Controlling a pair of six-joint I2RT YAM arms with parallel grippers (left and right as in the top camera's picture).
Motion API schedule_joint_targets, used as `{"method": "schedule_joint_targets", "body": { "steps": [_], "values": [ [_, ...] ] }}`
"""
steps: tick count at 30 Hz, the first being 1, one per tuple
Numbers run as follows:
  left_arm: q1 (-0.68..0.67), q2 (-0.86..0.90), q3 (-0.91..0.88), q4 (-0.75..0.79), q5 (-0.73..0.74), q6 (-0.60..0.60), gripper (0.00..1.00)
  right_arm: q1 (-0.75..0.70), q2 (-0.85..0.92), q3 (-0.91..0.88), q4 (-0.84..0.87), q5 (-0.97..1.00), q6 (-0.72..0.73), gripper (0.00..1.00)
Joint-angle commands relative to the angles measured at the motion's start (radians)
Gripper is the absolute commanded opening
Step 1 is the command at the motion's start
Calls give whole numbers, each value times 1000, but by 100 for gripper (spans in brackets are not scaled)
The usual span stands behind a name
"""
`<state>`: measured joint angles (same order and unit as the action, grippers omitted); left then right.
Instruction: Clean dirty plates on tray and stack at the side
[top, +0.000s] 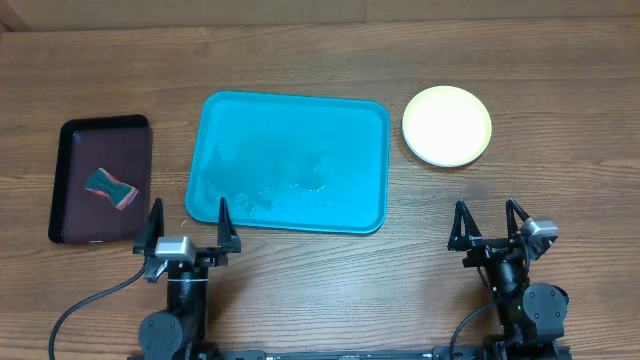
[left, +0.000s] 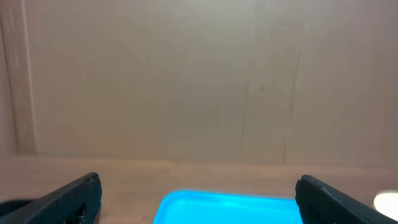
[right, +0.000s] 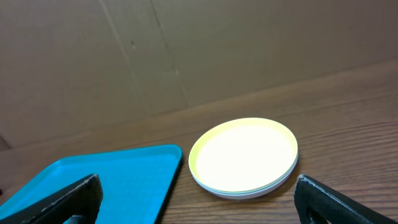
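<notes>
- Plates (top: 447, 125) stacked right of centre toward the far edge, just beside the tray (top: 290, 130); the tray holds none.
- Right gripper (top: 486, 215): jaws apart, near edge; stack straight ahead, nearer arm.
- Left gripper (top: 189, 215): jaws apart, facing tray.

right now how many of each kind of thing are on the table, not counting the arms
trays: 2, the blue tray and the dark tray
sponge: 1, in the dark tray
plate stack: 1, right of the blue tray; how many plates are in it is unclear
total: 4
</notes>
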<state>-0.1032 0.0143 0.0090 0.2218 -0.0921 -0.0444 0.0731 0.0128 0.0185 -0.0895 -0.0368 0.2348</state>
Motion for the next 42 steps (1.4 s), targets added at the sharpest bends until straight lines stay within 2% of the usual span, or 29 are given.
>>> {"method": "schedule_joint_targets", "body": {
  "steps": [1, 6, 23, 32, 42],
  "values": [
    [7, -11, -5, -84, -31, 0, 99, 5, -10, -11, 8, 10, -6, 100],
    [7, -11, -5, -292, -31, -15, 100, 5, -10, -11, 8, 10, -6, 100],
    [8, -11, -5, -292, -26, -14, 100, 5, -10, -11, 8, 10, -6, 100],
    [145, -11, -3, -299, 41, -15, 100, 5, -10, -11, 8, 10, -6, 100],
    [155, -11, -3, -299, 33, -15, 100, 5, -10, -11, 8, 10, -6, 100]
  ]
}}
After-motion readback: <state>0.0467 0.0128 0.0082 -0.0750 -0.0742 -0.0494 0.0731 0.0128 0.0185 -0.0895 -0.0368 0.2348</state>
